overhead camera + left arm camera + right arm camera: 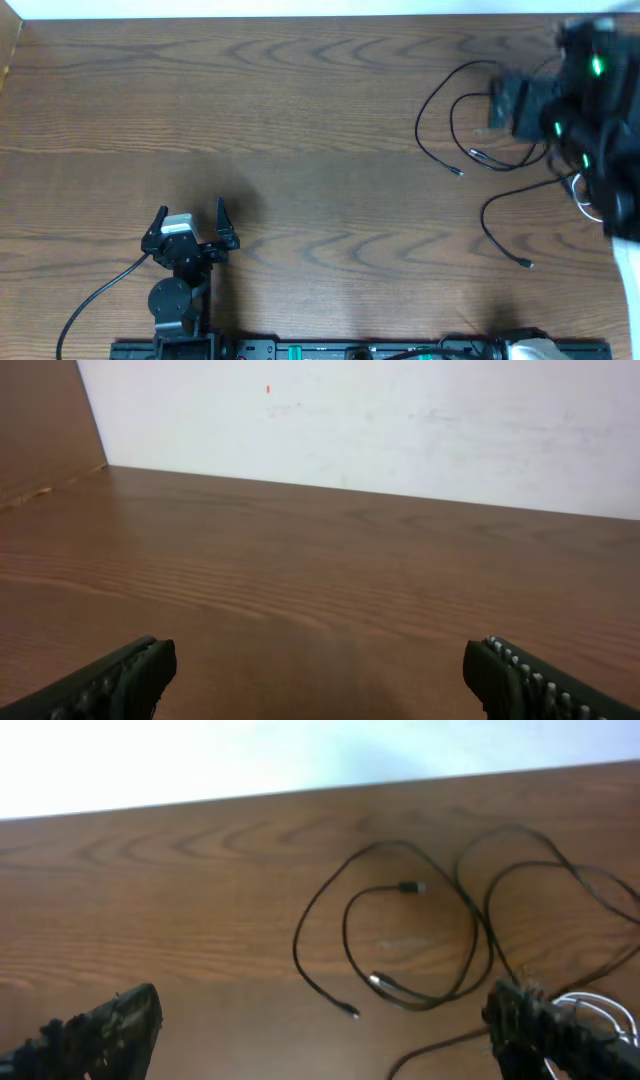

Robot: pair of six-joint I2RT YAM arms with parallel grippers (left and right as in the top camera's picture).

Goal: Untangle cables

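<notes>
The cables lie in a loose tangle on the wooden table at the far right. One black cable (pixel 419 125) makes wide loops. A second black cable (pixel 484 220) curves down to a small plug (pixel 525 263). A bit of white cable (pixel 583 205) shows beside the right arm. From the right wrist, the black loops (pixel 300 935) lie ahead and the white cable (pixel 585 1003) sits by the right finger. My right gripper (pixel 320 1040) is open above them, empty; overhead it is a blur (pixel 515 105). My left gripper (pixel 190 225) (pixel 325 680) is open over bare wood, far from the cables.
The left arm's own thick black cord (pixel 100 295) trails off toward the front edge. A white wall (pixel 400 420) runs along the table's far edge, and a raised wooden side (pixel 40 430) borders the table on the left. The arm bases stand along the front rail (pixel 330 350).
</notes>
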